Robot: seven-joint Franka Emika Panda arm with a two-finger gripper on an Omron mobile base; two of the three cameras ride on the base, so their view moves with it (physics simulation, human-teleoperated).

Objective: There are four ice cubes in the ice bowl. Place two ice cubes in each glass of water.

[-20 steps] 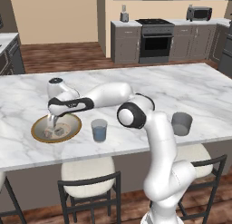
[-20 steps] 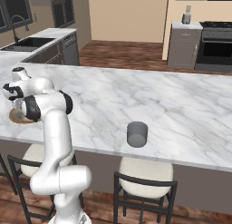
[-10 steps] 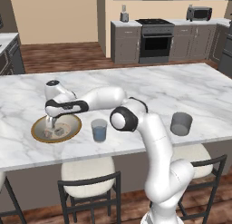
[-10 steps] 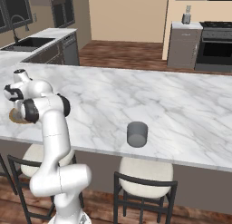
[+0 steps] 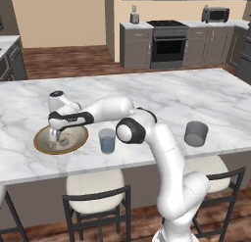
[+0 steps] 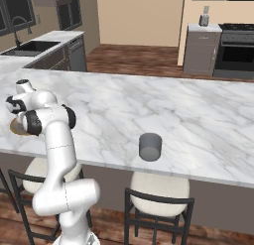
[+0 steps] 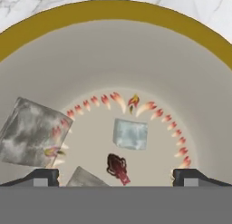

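I have the gripper (image 7: 116,175) low over the ice bowl (image 5: 43,148), jaws spread wide and holding nothing. In the hand view one ice cube (image 7: 130,133) lies on the bowl floor between the fingertips; a larger-looking cube (image 7: 31,132) sits to the left. The bowl is near the counter's left end, with a blue glass of water (image 5: 107,140) just right of it. A grey glass (image 5: 196,133) stands well apart, far right.

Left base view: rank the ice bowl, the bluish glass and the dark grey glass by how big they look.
1. ice bowl, clearly widest.
2. dark grey glass, clearly wider than the bluish one.
3. bluish glass.
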